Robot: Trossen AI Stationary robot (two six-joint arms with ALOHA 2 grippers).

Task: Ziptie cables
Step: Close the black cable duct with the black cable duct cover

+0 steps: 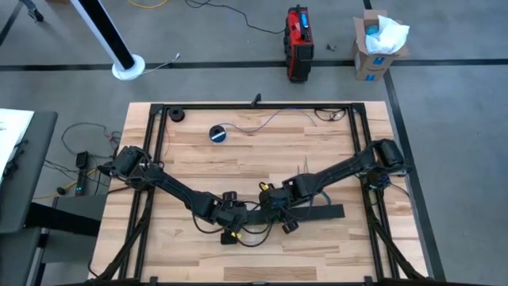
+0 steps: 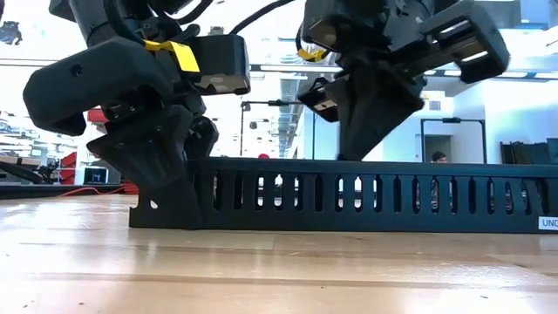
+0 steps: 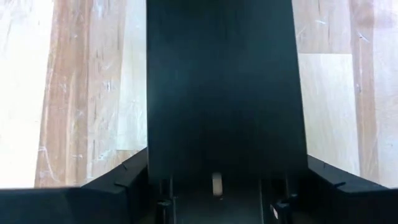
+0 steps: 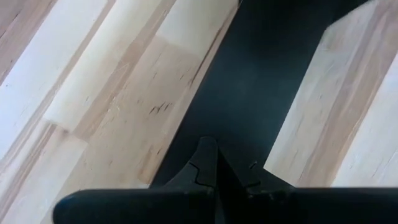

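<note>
Grasping the black slotted strip (image 3: 224, 74) across its width with the left gripper (image 3: 227, 158), one finger (image 3: 115, 183) pressed to each long edge, right at the strip's near end. From the low view, planted on the wooden table (image 1: 317, 151) at that same end, with the strip's slotted wall upright and running off sideways toward the right arm.

Just beside the left gripper, farther along the same strip: the right gripper (image 4: 209, 155), clenched, both fingers drawn together into a single point with nothing seen between them. Poised directly over the strip's dark surface, tip down; touching it or just above it, impossible to tell. Bare wood on either side of the strip under this gripper.

Past the right gripper, the rest of the strip lying flat along the table, ending well short of the table's edge.

Farther out, beyond the left gripper and well apart from it: a small round blue-and-black spool, a thin cord running off it.

Farthest from both grippers, near the opposite edge of the table: the cables (image 1: 270, 121), thin and loosely trailing along that edge, touched by neither gripper.
</note>
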